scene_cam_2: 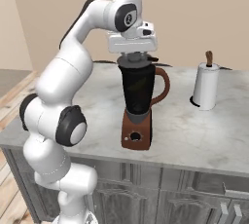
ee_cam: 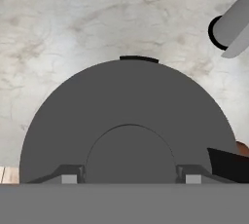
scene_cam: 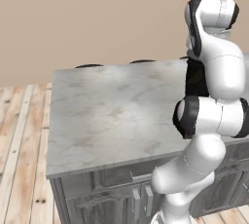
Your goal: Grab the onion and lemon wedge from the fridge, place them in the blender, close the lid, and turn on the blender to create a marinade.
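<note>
Pincer (scene_cam_2: 133,58) spread wide gripping lid (ee_cam: 129,121) atop blender (scene_cam_2: 138,106), grey marble counter (scene_cam_2: 194,130), beige wall (scene_cam: 97,13)

A paper towel roll (scene_cam_2: 206,85) with a brown spindle stands upright on a dark round base on the grey marble counter (scene_cam: 112,116), well off to the pincer's right and lower. Grey panelled cabinet doors (scene_cam_2: 146,198) lie below, wooden floorboards (scene_cam: 22,135) further down.

In the left view the arm (scene_cam: 214,72) hides most of the blender (scene_cam: 195,78).
</note>
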